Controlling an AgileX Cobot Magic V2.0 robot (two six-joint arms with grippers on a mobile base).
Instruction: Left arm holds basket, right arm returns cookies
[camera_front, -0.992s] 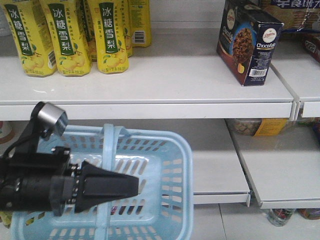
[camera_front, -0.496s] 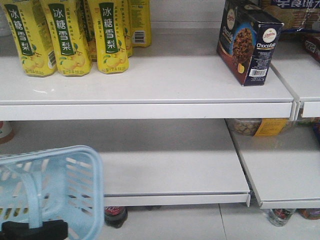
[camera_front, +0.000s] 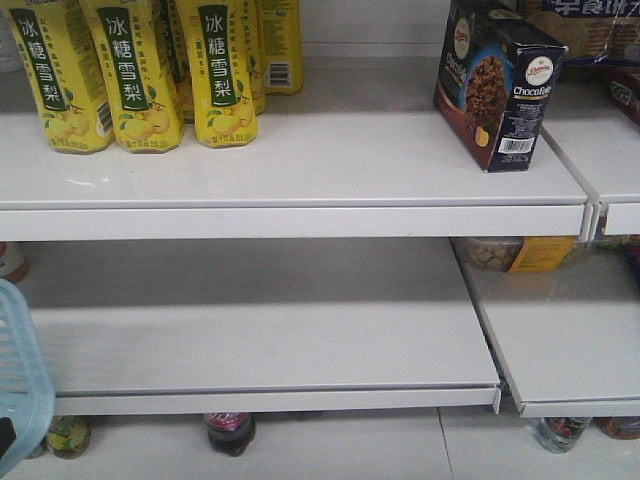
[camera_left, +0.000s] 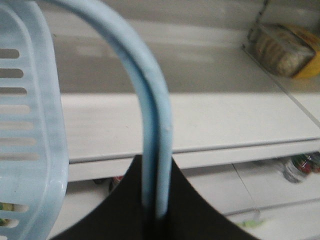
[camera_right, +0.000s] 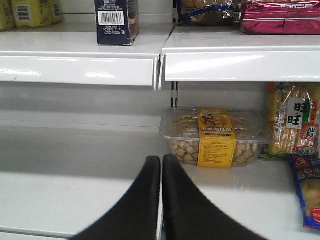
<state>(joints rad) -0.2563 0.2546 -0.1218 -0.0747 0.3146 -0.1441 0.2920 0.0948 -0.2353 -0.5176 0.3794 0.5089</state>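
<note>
We see the cookies (camera_front: 497, 82) standing upright on the upper shelf (camera_front: 300, 165), at its right end, well apart from the yellow drink cartons (camera_front: 135, 70) at the left end of the same shelf. Below and left of that shelf, only a corner of the basket (camera_front: 20, 385) shows in the front view; in the left wrist view our left gripper (camera_left: 156, 210) is clamped on the basket's arched handle (camera_left: 150, 115). Our right gripper (camera_right: 161, 200) hangs below the shelf, its 2 fingers pressed together on nothing, facing a clear biscuit tub (camera_right: 215, 137).

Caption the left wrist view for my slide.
Left gripper shut on the basket handle, white shelf behind.
</note>
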